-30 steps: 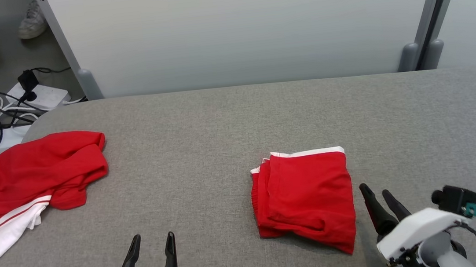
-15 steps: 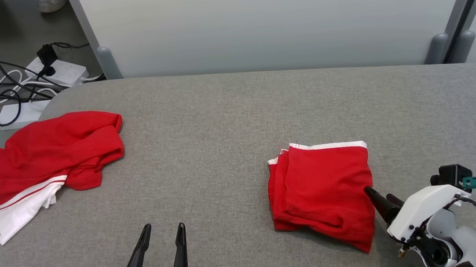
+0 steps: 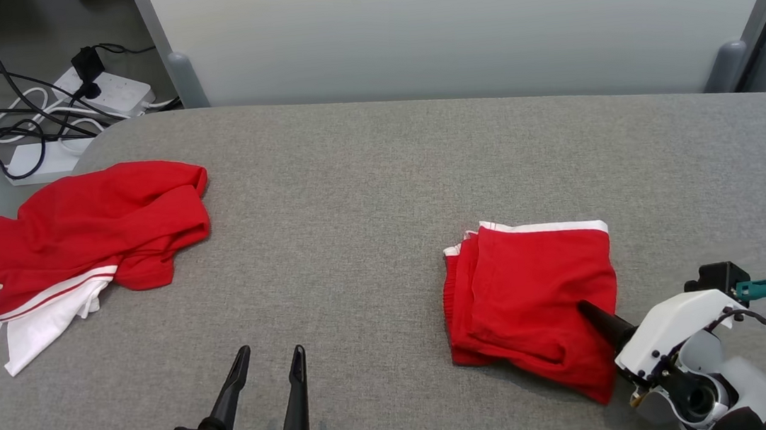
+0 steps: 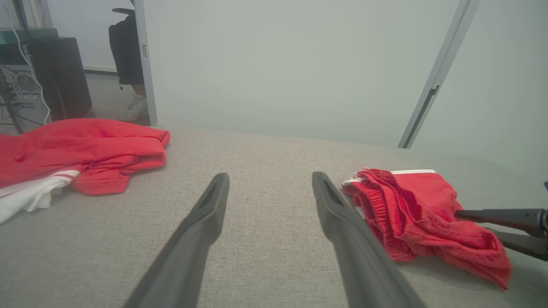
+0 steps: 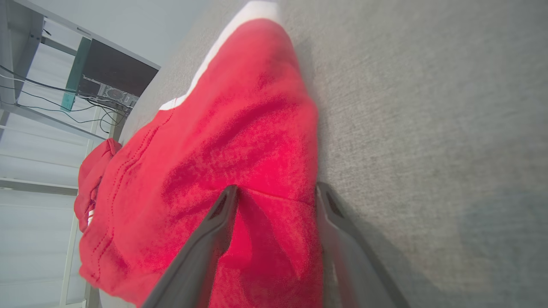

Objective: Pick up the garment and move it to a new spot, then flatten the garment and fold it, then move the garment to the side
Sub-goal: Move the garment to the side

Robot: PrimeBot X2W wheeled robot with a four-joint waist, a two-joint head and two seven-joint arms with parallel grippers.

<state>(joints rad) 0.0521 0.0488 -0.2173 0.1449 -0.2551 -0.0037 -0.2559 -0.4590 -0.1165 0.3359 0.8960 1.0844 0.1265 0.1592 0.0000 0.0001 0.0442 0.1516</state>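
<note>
Red garment (image 3: 540, 284) | head: 1 finger (image 3: 596, 317) atop | wrist: right end effector (image 5: 274, 190) straddling edge

A second ago the right pincer (image 5: 276, 187) hovered above the grey fabric counter (image 3: 353, 197) just beside the right edge of the folded red shorts with a white waistband (image 3: 533, 285), clear of the cloth. Since then it has moved down and in towards the left. One dark finger now lies on top of the red fabric near its lower right corner and the other runs along the edge at counter level, so the hem sits between the parted fingers. The head camera has also swung, shifting the whole scene rightwards and slightly up in its view.
</note>
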